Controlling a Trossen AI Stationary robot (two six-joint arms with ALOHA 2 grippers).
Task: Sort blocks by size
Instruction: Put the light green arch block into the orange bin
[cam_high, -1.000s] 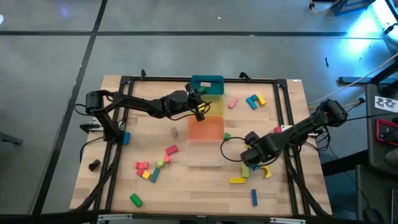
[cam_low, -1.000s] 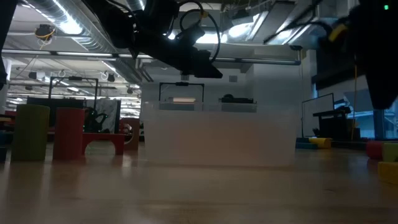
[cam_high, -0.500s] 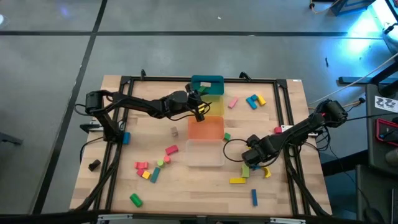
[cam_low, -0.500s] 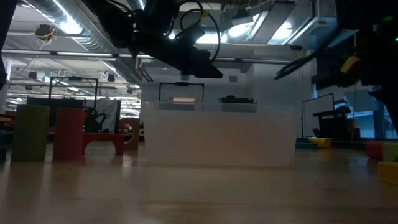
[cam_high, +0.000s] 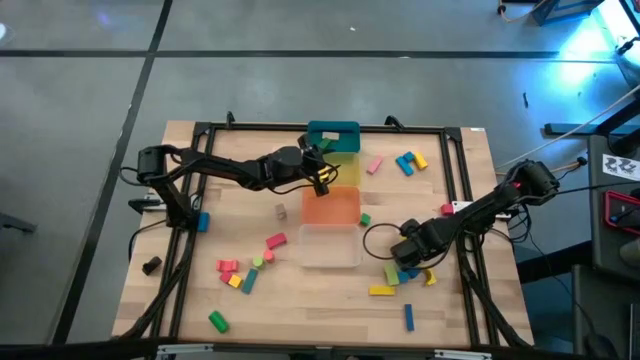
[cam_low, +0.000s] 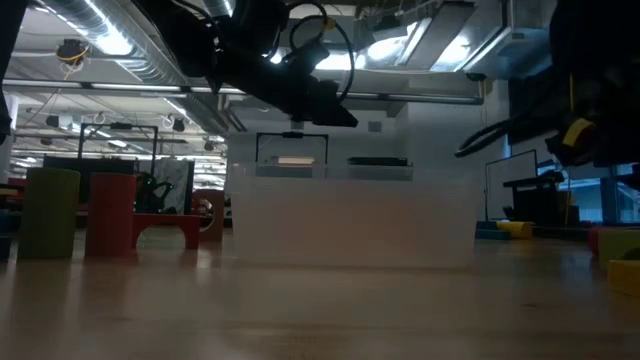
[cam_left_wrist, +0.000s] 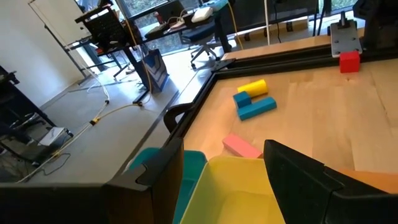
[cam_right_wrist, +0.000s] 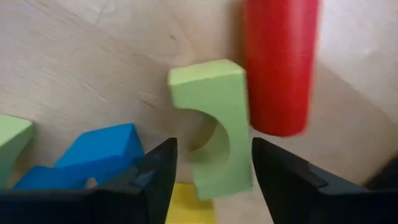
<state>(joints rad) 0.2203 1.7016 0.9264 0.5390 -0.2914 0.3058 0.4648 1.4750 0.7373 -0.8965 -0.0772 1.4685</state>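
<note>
My right gripper (cam_right_wrist: 212, 149) is open, low over a cluster of blocks (cam_high: 400, 274) at the table's near right. Its fingers stand on either side of a light green arch block (cam_right_wrist: 214, 124), which lies flat on the table. A red cylinder (cam_right_wrist: 280, 68), a blue block (cam_right_wrist: 99, 154) and a yellow block (cam_right_wrist: 189, 208) lie right beside the arch. I cannot tell whether the fingers touch the arch. My left gripper (cam_left_wrist: 221, 155) is open and empty, above the yellow bin (cam_left_wrist: 230, 193) at the table's far middle (cam_high: 322, 180).
A teal bin (cam_high: 333, 132), the yellow bin (cam_high: 346, 160), an orange bin (cam_high: 330, 205) and a clear bin (cam_high: 330, 246) stand in a row down the table's middle. Loose blocks lie at the near left (cam_high: 245, 272), far right (cam_high: 408, 160) and near right (cam_high: 382, 290).
My right gripper has gone down and a little toward the table's near edge, onto the block cluster. My left arm has kept still.
</note>
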